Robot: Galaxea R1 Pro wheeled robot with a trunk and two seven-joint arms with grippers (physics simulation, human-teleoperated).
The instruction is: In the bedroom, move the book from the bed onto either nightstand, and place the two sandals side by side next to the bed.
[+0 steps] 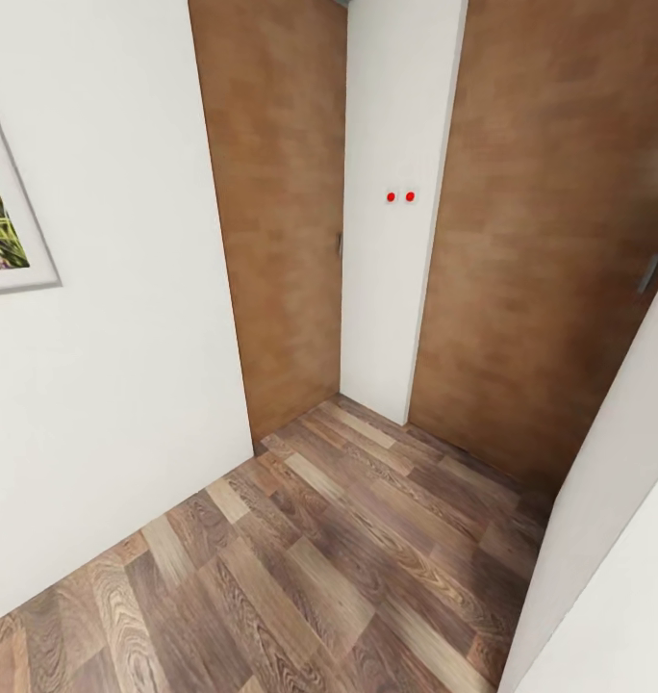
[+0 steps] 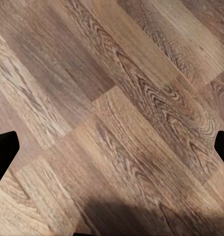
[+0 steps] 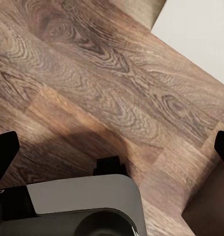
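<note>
Facing a hallway corner, the robot sees two brown wooden doors [image 1: 271,212] split by a white wall strip [image 1: 392,241], with a framed picture [image 1: 7,226] on the left wall and a wood-plank floor [image 1: 310,558] below. No book, sandals or bed are in sight. The left gripper [image 2: 112,147] and right gripper [image 3: 112,147] hang spread wide and empty. Judging by the task, the thin paperback should be light and best pinched at an edge.

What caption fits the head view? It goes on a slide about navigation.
En route: a hallway corner with two closed wooden doors, a white wall, a framed picture and wood-plank floor.
</note>
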